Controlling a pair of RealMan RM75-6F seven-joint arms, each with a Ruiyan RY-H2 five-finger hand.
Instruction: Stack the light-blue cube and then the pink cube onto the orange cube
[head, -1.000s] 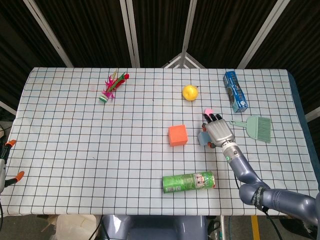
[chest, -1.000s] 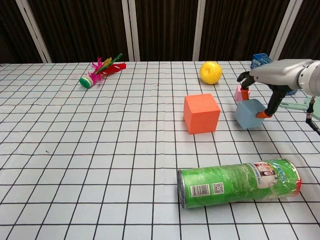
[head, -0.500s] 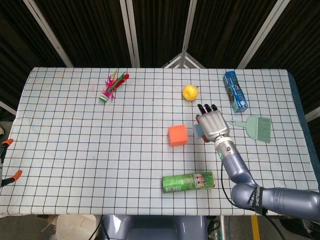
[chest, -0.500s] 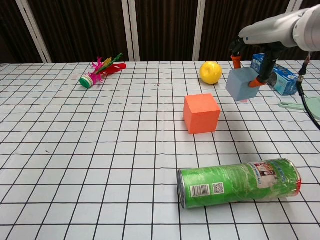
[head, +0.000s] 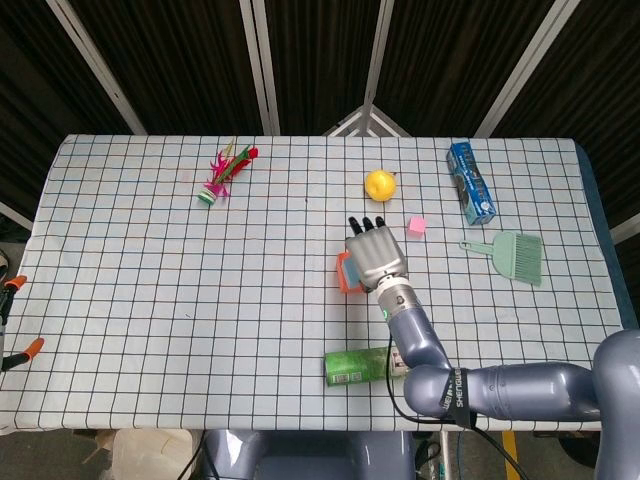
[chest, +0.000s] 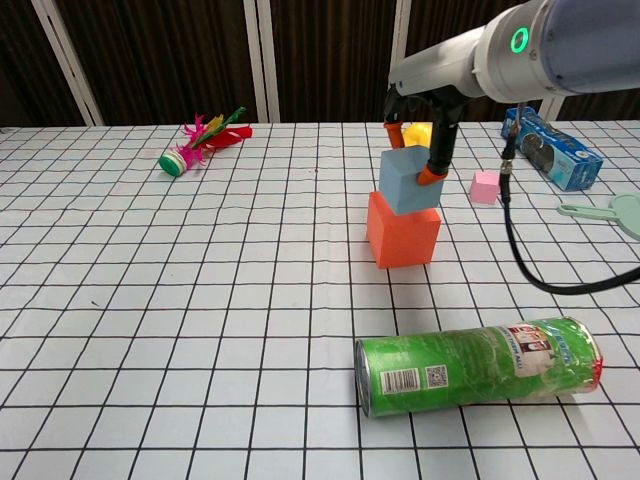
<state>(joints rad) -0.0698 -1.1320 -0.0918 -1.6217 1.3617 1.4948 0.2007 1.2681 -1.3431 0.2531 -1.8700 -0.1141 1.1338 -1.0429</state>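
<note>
The right hand (chest: 418, 135) grasps the light-blue cube (chest: 408, 181) between its fingertips, directly above the orange cube (chest: 403, 230); whether the two cubes touch cannot be told. The pink cube (head: 417, 226) rests on the tabletop (head: 150, 290) at 2 o'clock from the orange cube, well apart; the green can (chest: 478, 365) lies at 6 o'clock. The left hand is only partly in view.

On the right arm's elbook collar (head: 452, 387) you can read "SHENGDUE" or similar, blurred. The green can (chest: 478, 364) near the table's front edge carries a barcode and a QR code; its label text is too small to read.
</note>
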